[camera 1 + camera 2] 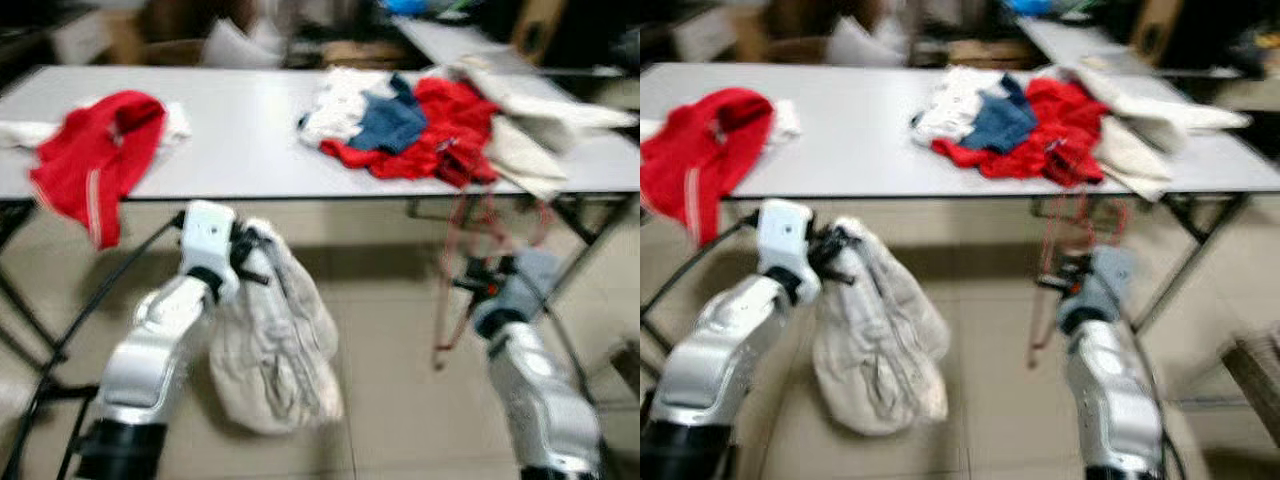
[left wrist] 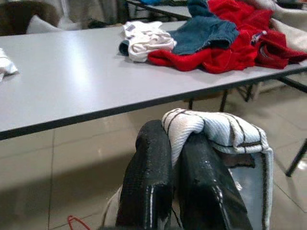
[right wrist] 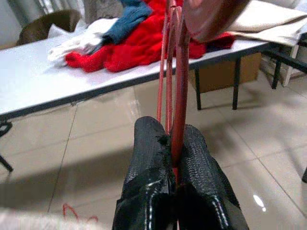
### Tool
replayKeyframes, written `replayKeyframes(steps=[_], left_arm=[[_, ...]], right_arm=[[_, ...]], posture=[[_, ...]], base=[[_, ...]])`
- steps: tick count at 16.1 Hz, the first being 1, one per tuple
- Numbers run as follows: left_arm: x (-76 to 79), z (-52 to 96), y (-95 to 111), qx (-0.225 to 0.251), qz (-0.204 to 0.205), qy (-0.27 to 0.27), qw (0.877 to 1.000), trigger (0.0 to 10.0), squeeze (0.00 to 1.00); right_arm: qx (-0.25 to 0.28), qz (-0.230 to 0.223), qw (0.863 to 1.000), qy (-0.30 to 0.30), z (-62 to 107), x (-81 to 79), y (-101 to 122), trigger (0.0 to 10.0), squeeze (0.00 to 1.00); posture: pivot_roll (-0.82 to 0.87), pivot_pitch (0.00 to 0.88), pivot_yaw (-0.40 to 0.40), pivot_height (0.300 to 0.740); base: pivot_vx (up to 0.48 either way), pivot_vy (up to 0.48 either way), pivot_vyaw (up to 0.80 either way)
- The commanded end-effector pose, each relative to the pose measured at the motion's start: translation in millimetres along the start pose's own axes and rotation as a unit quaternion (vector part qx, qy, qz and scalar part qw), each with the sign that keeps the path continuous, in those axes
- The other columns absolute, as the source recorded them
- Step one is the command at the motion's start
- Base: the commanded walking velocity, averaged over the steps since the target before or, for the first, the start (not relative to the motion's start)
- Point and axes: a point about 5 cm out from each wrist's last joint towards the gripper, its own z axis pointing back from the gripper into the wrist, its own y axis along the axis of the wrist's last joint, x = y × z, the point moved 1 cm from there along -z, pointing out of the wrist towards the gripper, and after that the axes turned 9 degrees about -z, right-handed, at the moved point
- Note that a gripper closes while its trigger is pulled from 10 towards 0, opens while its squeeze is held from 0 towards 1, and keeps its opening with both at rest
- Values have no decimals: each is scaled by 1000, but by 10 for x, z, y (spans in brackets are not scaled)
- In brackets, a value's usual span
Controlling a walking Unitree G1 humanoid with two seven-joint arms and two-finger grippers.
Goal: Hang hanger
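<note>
Your right end effector (image 3: 175, 158) is clamped on the red hanger (image 3: 178, 72), left end effector (image 2: 175, 158) on the cream garment (image 1: 275, 340); keep both grips firm nearing the desk (image 1: 230, 130).

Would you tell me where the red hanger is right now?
The red hanger is pinched in the right gripper, held over the floor before the table.

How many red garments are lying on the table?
2: one red garment hangs over the table's front edge on the robot's left, another red garment lies in the pile on the right. More may be hidden underneath.
</note>
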Motion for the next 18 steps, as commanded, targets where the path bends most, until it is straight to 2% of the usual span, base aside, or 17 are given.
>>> replayKeyframes(steps=[1, 8, 9, 12, 17, 18], left_arm=[[19, -2, 159, 35, -8, -2, 999, 10000, 0], [5, 47, 123, 28, -6, 7, 1000, 10000, 0], [-1, 45, 129, 31, 1, 11, 999, 10000, 0], [-2, 48, 113, 21, 9, 15, 1000, 10000, 0], [-28, 54, 107, 22, 3, 20, 1000, 10000, 0], [-27, 52, 110, 22, 3, 19, 1000, 10000, 0]], right_arm=[[1, 5, 1000, -4, -5, 28, 38, 10000, 0], [4, 11, 1000, -7, -22, 17, 57, 10000, 0], [10, 21, 1000, -9, -27, 8, 78, 10000, 0], [13, 14, 1000, 1, -33, 2, 95, 10000, 0], [19, 30, 999, 11, -22, -38, 111, 10000, 0], [18, 29, 999, 9, -22, -33, 115, 10000, 0]], posture=[[-57, 0, -22, 740], [-49, 0, -40, 740], [-49, 0, -40, 740], [-48, 0, -40, 740], [-49, 0, -39, 740], [-52, 0, -37, 740]], base=[[0, 428, 0], [0, 426, 0], [0, 0, 0], [0, 0, 0], [54, 0, 0], [292, 0, 800]])
